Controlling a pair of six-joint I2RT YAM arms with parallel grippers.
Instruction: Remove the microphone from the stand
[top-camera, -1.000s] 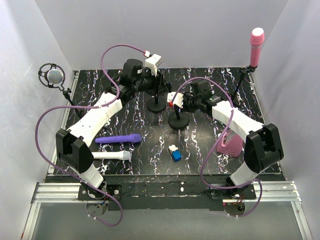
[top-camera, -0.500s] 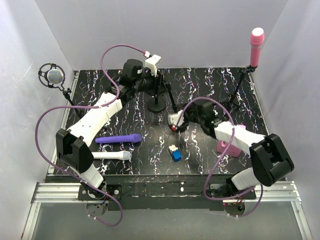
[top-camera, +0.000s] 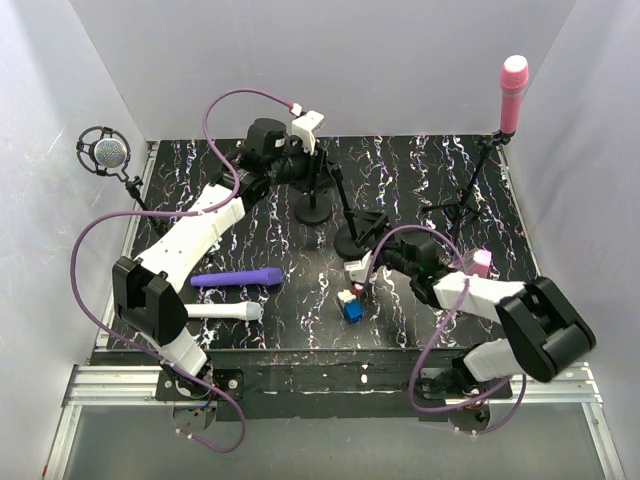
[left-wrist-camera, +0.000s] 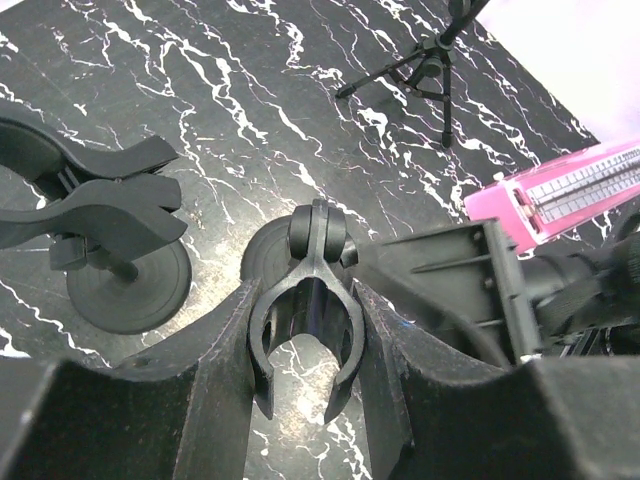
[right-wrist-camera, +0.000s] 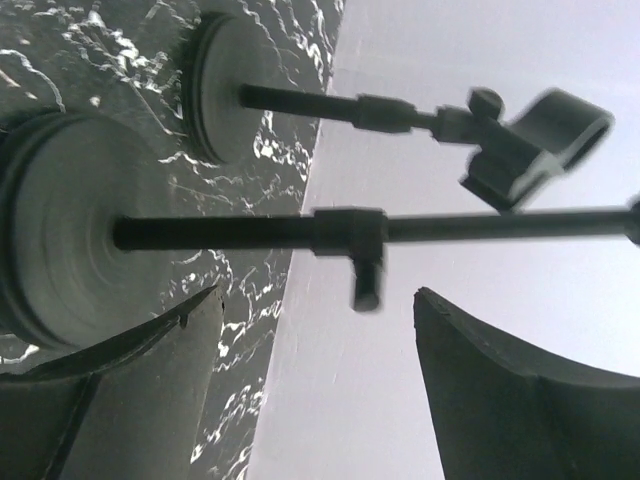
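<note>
- Right arm has swung round beside the desk stands toward the near edge. The right pincer has gone from clenched to released, and the knob on a desk stand's pole lies between its fingers.
- Left pincer is clenched on the empty clip of one desk stand. The second desk stand, just beside it, also has an empty clip.
- Purple microphone and white microphone lie flat on the worktop at the near left, well apart from both stands.
- Pink microphone is upright on the tall stand in the far right corner, and a silver microphone sits in a ring mount at the left wall. Which of the two the task means cannot be told, but the pink one is on the side of the free right arm.
- For that one, the right arm should first rise clear of the blue block. Then it should grasp the pink body low, near the holder, and lift along its axis.
- Tall stand looks light, so a sideways pull may tip it.
</note>
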